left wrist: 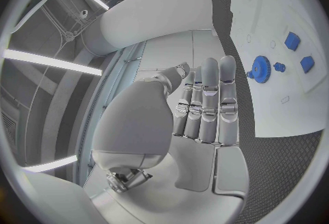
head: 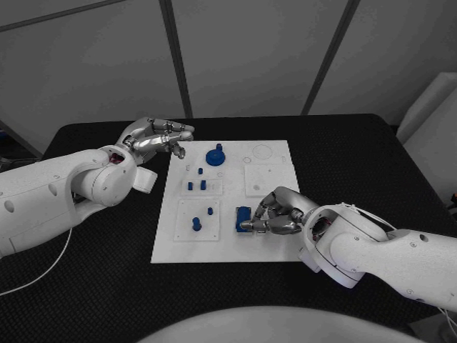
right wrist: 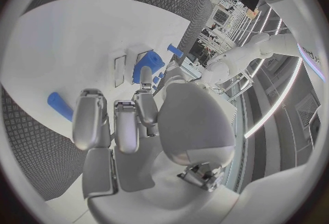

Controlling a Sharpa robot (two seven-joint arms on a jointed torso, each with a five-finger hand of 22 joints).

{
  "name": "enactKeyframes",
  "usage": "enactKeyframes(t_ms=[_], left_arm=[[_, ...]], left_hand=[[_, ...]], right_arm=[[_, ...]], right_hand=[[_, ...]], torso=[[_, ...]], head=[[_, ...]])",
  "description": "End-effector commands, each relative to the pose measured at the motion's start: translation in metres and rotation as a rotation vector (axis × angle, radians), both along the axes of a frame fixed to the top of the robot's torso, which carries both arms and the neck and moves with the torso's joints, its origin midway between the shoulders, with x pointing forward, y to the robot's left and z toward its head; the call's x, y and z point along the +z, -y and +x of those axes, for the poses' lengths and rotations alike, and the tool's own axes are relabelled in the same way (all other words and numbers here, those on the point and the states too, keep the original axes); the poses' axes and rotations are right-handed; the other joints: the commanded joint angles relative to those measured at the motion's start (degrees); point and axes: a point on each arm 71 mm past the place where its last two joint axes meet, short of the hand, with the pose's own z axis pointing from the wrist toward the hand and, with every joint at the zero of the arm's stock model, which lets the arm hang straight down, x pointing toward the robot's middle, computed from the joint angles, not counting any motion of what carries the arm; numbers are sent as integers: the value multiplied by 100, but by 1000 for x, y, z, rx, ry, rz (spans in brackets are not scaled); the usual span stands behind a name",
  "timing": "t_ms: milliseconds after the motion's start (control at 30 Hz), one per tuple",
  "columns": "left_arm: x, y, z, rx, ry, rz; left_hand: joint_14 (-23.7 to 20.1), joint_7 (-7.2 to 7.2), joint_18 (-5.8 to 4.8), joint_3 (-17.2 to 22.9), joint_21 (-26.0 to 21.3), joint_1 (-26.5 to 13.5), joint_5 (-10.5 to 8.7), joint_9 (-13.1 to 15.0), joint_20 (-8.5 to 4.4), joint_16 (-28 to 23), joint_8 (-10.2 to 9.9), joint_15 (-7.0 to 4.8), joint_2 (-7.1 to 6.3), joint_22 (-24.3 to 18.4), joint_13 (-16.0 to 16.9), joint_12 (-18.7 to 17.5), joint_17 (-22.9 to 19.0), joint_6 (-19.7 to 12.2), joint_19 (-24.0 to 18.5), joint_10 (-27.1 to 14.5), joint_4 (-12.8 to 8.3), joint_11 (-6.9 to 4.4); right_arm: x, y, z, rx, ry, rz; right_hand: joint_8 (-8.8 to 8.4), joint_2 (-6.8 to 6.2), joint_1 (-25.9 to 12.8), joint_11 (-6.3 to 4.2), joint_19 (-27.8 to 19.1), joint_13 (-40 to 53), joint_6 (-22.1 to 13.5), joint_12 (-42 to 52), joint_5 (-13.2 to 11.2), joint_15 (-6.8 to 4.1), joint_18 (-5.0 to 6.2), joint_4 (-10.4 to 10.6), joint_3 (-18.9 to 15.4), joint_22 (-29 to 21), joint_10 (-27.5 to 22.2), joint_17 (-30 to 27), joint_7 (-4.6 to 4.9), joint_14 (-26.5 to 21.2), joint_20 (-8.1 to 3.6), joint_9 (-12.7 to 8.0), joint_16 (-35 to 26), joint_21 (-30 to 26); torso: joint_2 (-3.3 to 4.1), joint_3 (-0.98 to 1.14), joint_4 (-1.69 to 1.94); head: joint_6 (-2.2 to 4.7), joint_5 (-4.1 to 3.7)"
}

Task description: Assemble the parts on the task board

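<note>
The white task board (head: 223,236) lies in the middle of the black table. A blue gear (head: 216,156) stands near its far edge, with small blue pegs (head: 198,185) just nearer. My left hand (head: 158,137) hovers off the board's far left corner, its fingers straight and together and holding nothing; past them the left wrist view shows the gear (left wrist: 260,68) on the board (left wrist: 274,10). My right hand (head: 275,216) hovers well above the near right part, fingers curled, fingertips against a blue block (head: 243,216). The block (right wrist: 149,63) lies just beyond a fingertip; whether it is gripped is unclear.
Another blue piece (head: 197,224) stands in the board's near left panel, and a blue peg (right wrist: 58,106) lies on the board (right wrist: 82,43) beside my right hand. Round and square recesses (head: 261,151) mark the far right of the board. Black table surrounds it.
</note>
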Motion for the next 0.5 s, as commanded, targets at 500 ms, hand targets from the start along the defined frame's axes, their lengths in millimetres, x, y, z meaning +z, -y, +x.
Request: enactKeyframes(t_ms=[500], left_arm=[[0, 2, 0, -13, -4, -8]], left_hand=[[-1, 19, -96, -5, -38, -43, 1, -7, 24, -26, -12, 45, 19, -10, -8, 31, -12, -13, 17, -60, 33, 2]], right_arm=[[-8, -3, 6, 36, -12, -106]], right_hand=[[143, 410, 417, -97, 205, 443, 143, 436, -87, -118, -110, -194, 94, 359, 308, 1267, -146, 563, -59, 78, 133, 239]], torso=[[13, -6, 19]], head=[[-23, 4]])
